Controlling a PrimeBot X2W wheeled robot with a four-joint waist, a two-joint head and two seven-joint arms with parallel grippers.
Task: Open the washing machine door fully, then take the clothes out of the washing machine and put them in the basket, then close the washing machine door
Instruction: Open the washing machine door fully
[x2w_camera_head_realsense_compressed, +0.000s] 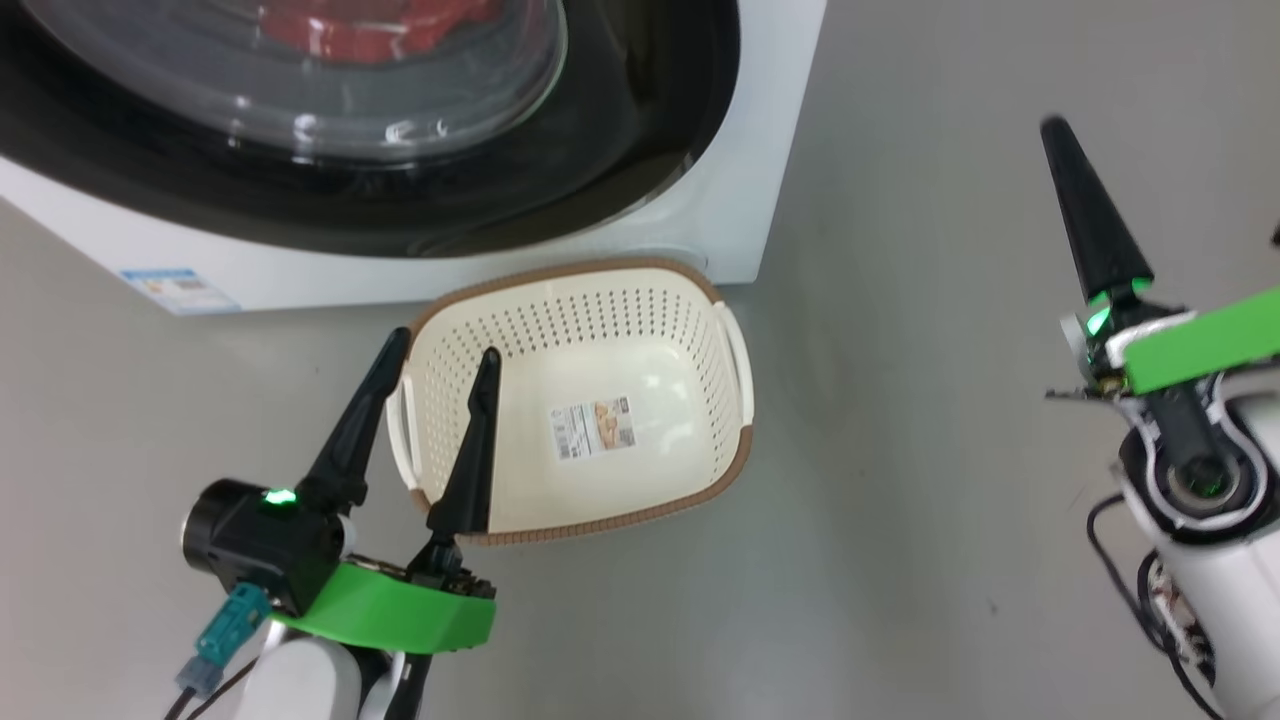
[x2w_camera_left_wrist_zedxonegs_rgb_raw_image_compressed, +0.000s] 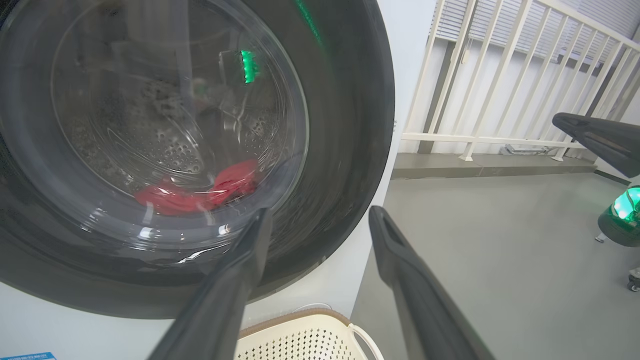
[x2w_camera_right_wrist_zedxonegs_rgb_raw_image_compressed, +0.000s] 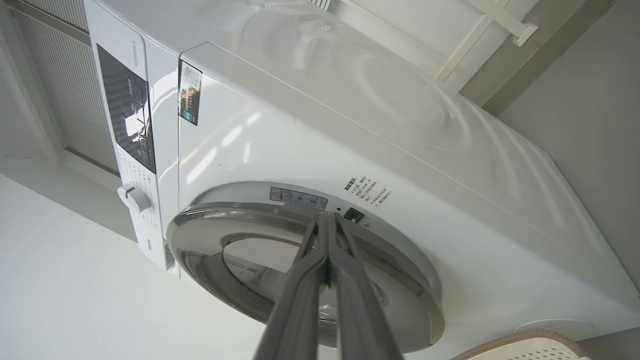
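Observation:
The washing machine stands at the top of the head view, its door slightly ajar. Red clothes lie behind the glass, also clothes low in the drum in the left wrist view. The cream basket sits empty on the floor just before the machine. My left gripper hangs open over the basket's left rim, holding nothing. My right gripper is shut and empty, out over the floor to the right of the machine. In the right wrist view its shut fingers point toward the door rim from a distance.
Grey floor spreads to the right of the machine and basket. A white railing on a low step stands beyond the machine's right side. The control panel and a knob are on the machine's front.

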